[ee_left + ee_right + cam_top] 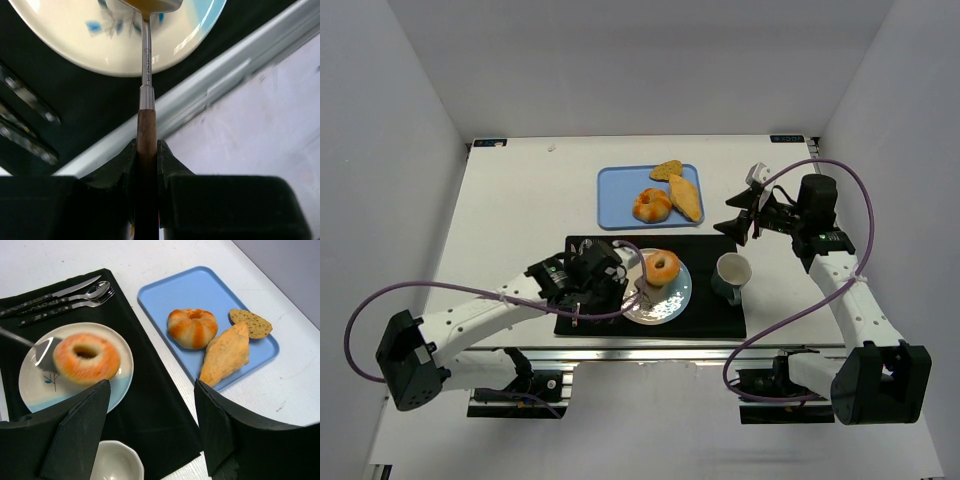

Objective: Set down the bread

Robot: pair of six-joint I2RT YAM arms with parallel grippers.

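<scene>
The bread, a small golden-orange bagel (663, 266) (86, 357), lies over the white-and-blue plate (670, 303) (30, 390) (75, 45), and it looks blurred in the right wrist view. A spatula blade (45, 354) touches the bagel's left edge. My left gripper (623, 288) (146, 146) is shut on the spatula's wooden handle (146, 130), just left of the plate. My right gripper (745, 218) (152, 385) is open and empty, raised to the right of the blue tray.
A blue tray (620, 195) (210, 287) at the back holds a knotted roll (651, 205), an elongated bread slice (686, 197) and a small slice (667, 169). A cup (732, 272) stands right of the plate on the black mat (720, 315). Cutlery (60, 300) lies on the mat.
</scene>
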